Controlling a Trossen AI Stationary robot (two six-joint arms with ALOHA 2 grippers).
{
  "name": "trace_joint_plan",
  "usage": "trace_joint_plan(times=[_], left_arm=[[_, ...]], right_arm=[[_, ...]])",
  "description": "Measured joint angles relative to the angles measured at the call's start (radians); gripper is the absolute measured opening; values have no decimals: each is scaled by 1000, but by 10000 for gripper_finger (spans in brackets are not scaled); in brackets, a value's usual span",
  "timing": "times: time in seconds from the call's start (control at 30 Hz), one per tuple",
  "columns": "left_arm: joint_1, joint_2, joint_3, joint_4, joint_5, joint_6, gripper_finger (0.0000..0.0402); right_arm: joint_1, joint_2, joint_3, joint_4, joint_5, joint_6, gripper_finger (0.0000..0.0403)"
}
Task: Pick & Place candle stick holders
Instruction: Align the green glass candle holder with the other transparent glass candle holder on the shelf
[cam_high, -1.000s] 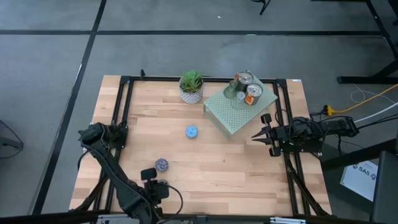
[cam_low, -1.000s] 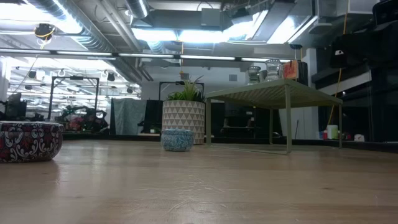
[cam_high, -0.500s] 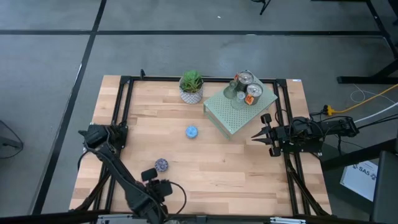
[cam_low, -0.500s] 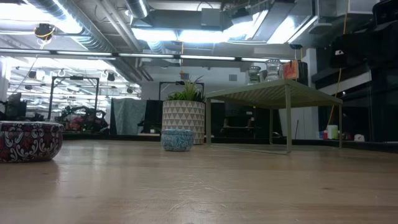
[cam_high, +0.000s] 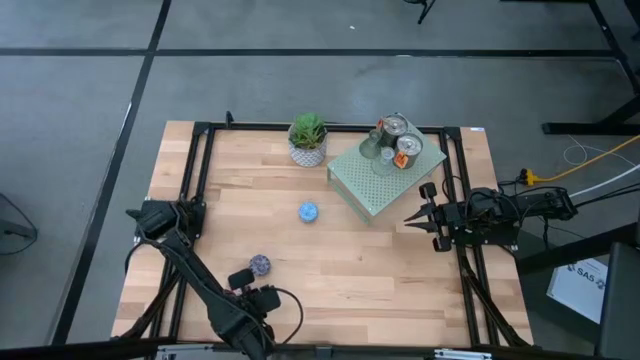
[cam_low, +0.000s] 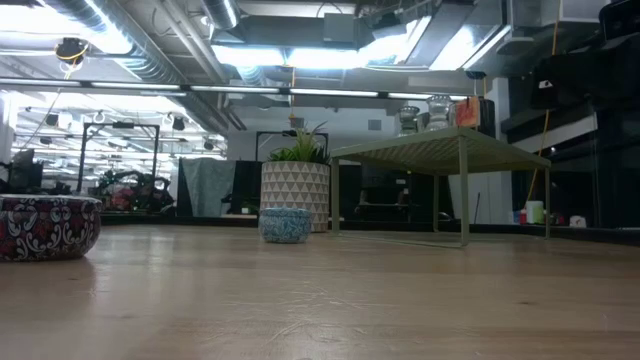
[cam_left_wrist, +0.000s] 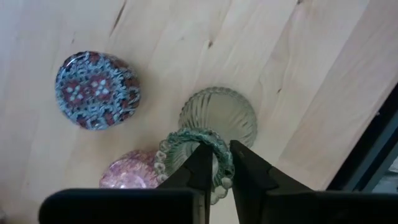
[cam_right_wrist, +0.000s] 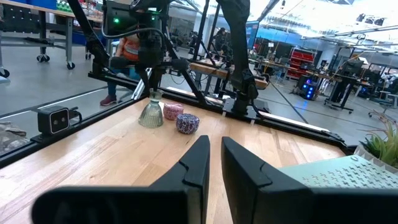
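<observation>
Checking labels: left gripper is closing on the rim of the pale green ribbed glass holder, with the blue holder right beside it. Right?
Not quite: beside the pale green ribbed glass holder gripped by the left gripper sit the pink holder and the purple mosaic holder, as the left wrist view shows. The blue holder stands mid-table.

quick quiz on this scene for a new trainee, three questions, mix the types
1. True or false: the blue holder stands on the green slab.
2. Which holder does the left pincer pinch by the rim? A pink, B clear glass, C purple mosaic.
3. Fill the gap: the right pincer, waiting at the table's right edge, is ___ and empty.

Key: 1 false. 2 B, the clear glass holder. 3 shut.
</observation>
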Motion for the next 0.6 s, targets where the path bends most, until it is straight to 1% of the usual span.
trace_joint_plan(times=[0.3,0.5,0.6], left_arm=[[27,0,0,7,-2,-17,30],[73,2,6,4,-5,-16,30],[102,7,29,1,-28,12,30]], right_arm=[[0,0,0,0,0,0,44],[0,0,0,0,0,0,44],[0,0,0,0,0,0,44]])
